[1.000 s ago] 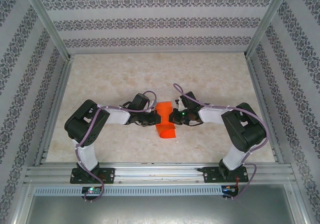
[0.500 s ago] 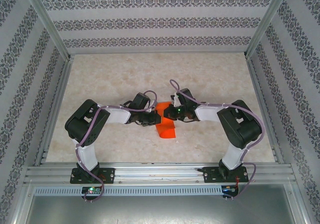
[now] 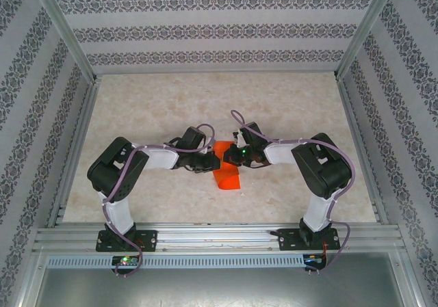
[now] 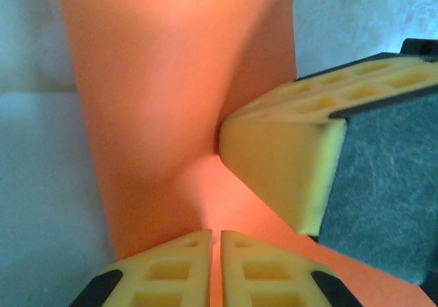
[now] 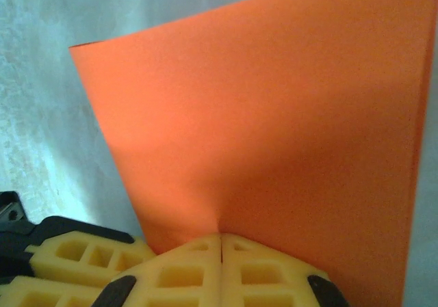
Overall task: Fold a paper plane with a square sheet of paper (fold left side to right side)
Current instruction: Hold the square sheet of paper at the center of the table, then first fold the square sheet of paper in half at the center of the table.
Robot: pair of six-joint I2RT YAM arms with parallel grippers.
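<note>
Paper sheet (image 3: pixel 226 176) pinched by both claws, middle of desk (image 3: pixel 157 109).
Left claw (image 4: pixel 214 236) clenched on the sheet's edge, pads almost touching, orange showing in the slit; right claw (image 5: pixel 220 238) clenched on the sheet too, tips just beside the left one's. Sheet is curved, not flat, its free part reaching toward the near side of the marbled desk, about midway between the two arms.
</note>
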